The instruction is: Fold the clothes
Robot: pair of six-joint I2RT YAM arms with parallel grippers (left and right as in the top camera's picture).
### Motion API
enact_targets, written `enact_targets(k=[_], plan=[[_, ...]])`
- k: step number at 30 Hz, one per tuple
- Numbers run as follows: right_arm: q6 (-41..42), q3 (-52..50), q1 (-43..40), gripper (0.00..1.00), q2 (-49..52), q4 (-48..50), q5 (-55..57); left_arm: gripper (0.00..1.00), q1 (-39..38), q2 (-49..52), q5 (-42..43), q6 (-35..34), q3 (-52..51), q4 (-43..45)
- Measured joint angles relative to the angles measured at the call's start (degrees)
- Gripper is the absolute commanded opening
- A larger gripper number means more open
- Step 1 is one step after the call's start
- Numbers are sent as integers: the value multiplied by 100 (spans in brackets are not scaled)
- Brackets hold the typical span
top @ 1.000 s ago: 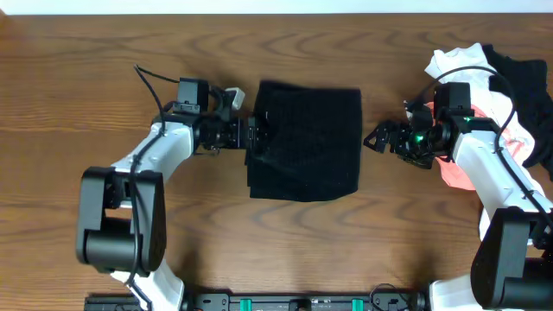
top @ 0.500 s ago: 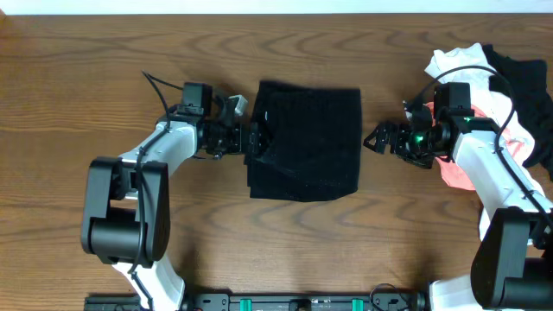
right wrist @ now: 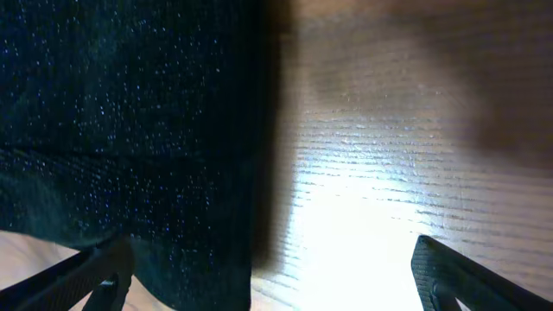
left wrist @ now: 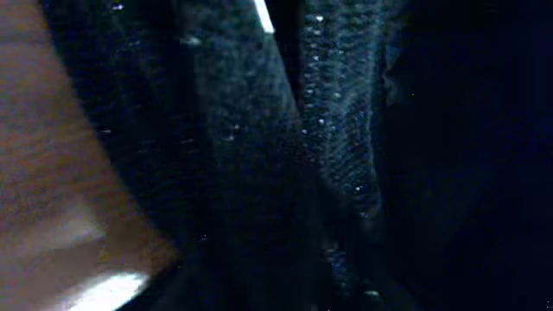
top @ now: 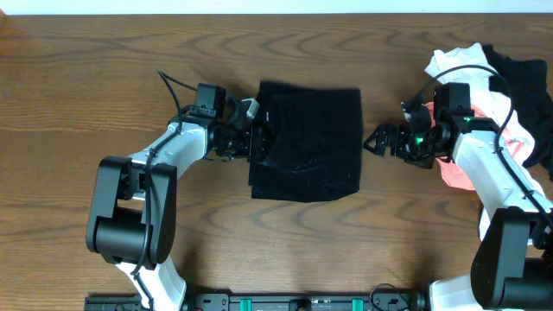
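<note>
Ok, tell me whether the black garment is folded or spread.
Folded: the black garment lies as a compact rectangle; the left wrist view shows overlapping layers.

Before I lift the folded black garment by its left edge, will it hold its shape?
Probably not: the black garment looks like soft knit in loose layers, so it would likely droop and unfold. Its coarse weave should grip, not slip.

Counted 4 clothes: 1 knit (top: 307, 142) at centre, plus a pile at 2-3 o'clock w/ 1 white one (top: 451, 62), 1 black one (top: 527, 78) and 1 pink one (top: 453, 175). There were 2 arms, left arm (top: 170, 149) & right arm (top: 480, 169). Also 2 grippers, left gripper (top: 259, 142) & right gripper (top: 373, 140). 1 table (top: 86, 69).
</note>
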Motion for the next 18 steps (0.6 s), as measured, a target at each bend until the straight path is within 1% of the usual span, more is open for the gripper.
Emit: enact_targets(k=[2, 4, 8, 13, 18], plan=[[-28, 0, -4, 99, 0, -22, 2, 28, 0, 0, -17, 9, 2, 44], [-68, 0, -7, 99, 0, -31, 2, 25, 0, 0, -37, 20, 2, 105], [-107, 0, -7, 99, 0, -50, 2, 15, 20, 0, -57, -39, 2, 413], [-109, 0, -7, 99, 0, -103, 4, 14, 269, 31, -28, -310, 2, 994], [-109, 0, -7, 99, 0, -131, 2, 10, 970, 68, -22, -566, 72, 1231]])
